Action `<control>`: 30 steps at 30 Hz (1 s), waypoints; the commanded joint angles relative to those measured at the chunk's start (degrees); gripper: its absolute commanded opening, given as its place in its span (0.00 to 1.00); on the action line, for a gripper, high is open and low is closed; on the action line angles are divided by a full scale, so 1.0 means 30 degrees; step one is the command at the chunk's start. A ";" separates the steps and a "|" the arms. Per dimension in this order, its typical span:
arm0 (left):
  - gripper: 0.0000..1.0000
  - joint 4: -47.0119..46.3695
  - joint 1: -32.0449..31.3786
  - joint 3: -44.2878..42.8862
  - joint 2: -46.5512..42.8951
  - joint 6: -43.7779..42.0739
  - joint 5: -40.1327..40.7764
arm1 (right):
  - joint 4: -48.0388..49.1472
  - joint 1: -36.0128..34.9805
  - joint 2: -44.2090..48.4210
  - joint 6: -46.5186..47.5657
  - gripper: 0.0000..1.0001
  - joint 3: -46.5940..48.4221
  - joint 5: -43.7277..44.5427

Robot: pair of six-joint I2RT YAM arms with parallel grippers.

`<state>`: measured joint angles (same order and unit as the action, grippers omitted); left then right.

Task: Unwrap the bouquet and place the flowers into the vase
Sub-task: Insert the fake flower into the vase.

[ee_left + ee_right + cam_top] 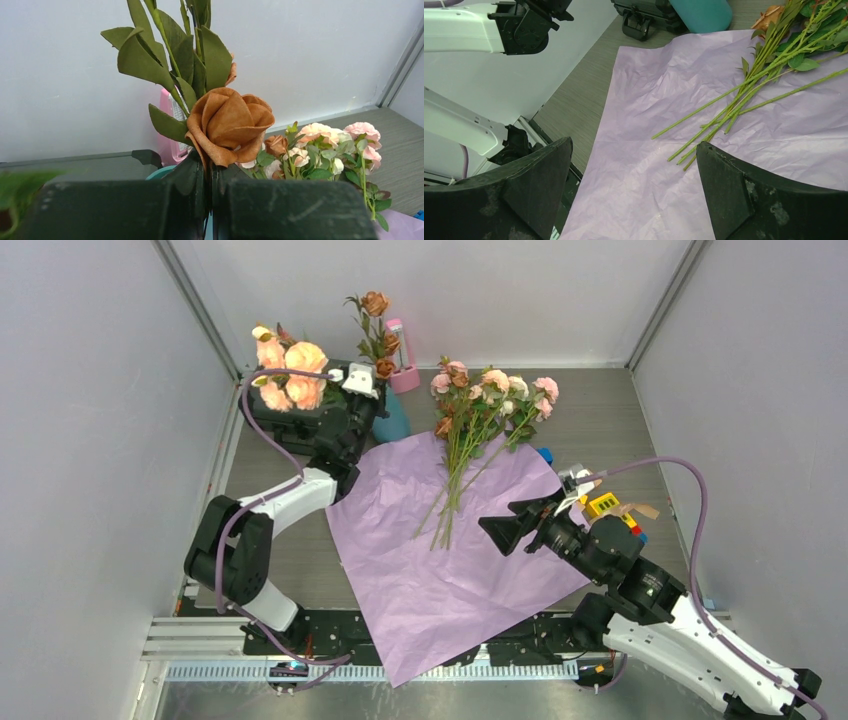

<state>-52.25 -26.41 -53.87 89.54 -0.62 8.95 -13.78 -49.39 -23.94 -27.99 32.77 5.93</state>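
The pink-lilac paper (pixel 450 570) lies spread flat on the table, with the bouquet's flowers (pixel 480 400) loose across its far part and their stems (pixel 734 105) pointing toward me. My left gripper (pixel 209 172) is shut on the thin stem of a rust-brown rose sprig (pixel 230 122) that stands upright. It hangs right over the teal vase (pixel 393 420), whose rim (pixel 160 173) shows just behind the fingers. The sprig's lower end is hidden. My right gripper (pixel 634 165) is open and empty, high over the paper (pixel 659 125) near the stem ends.
A bunch of big peach-orange roses (pixel 290 370) sits at the back left beside the left gripper (pixel 360 380). A pink metronome-shaped object (pixel 403 370) stands behind the vase. Small coloured blocks (pixel 610 505) lie by the right gripper (pixel 500 530). Walls close off the back and both sides.
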 commanded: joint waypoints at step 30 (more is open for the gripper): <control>0.00 0.3845 0.0382 -0.3685 0.2341 -0.0660 -0.1273 | 0.0588 -0.0039 0.0671 -0.0207 0.99 0.0090 0.0447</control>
<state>-44.77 -25.87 -62.52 94.70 -2.42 6.39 -13.80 -49.39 -22.50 -28.42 32.77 6.20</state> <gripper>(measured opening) 0.037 0.993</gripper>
